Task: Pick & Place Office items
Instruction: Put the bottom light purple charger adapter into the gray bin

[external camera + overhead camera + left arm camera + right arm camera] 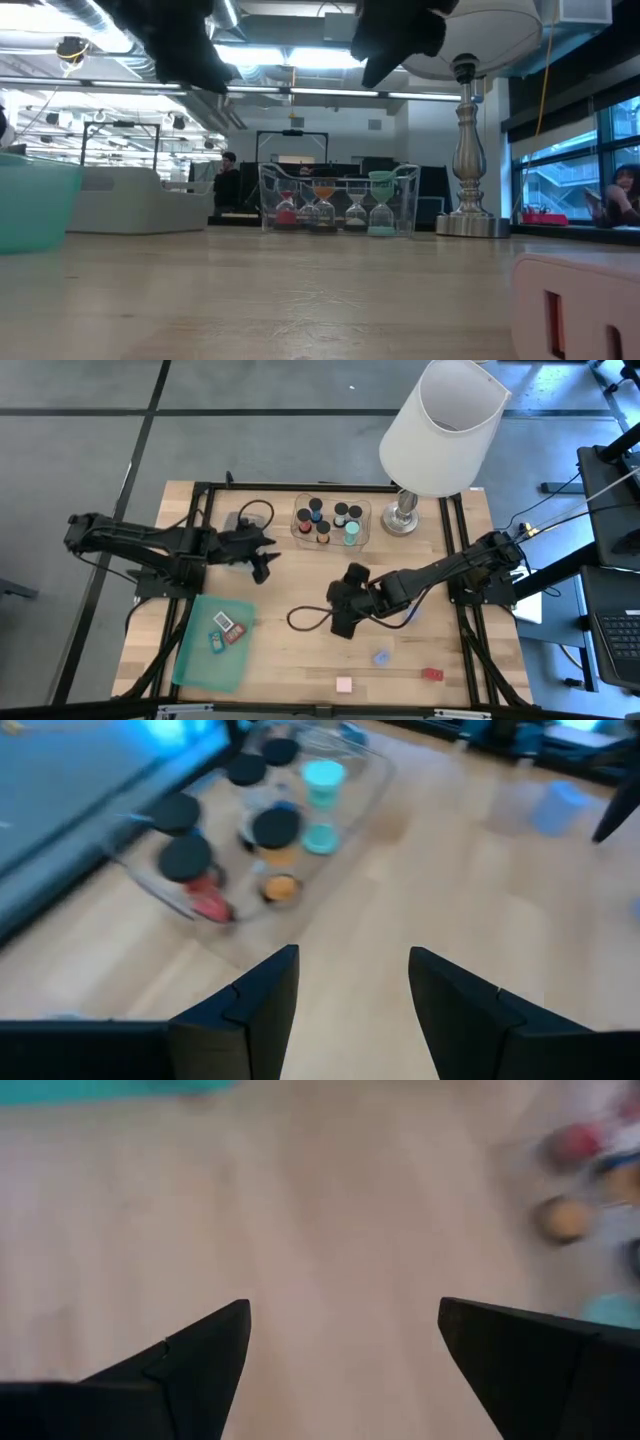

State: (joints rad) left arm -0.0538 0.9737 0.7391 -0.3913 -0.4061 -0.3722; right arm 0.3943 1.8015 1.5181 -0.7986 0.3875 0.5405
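1. On the left, an open green bin (212, 642) is seen on the wooden table (300, 670), with a small red block (232, 630) and a small blue block (217, 643) lying in it.
2. The left gripper (262, 557) is held above the table beside the clear plastic tray (331, 520). Its fingers (255, 995) are spread apart and nothing is pinched.
3. Small hourglasses with coloured sand (330, 520) are stood in that tray, near the white-shaded lamp (440, 425).
4. The right gripper (342, 622) is held over the middle of the table, spread wide and empty.
5. A blue piece (381, 657), a pink block (344, 684) and a red block (432, 674) lie apart near the front edge.
6. For a good pick, one piece should probably be chosen, the fingers lined up on both sides, then lowered slowly.
7. The shapes of the small pieces are hard to make out.
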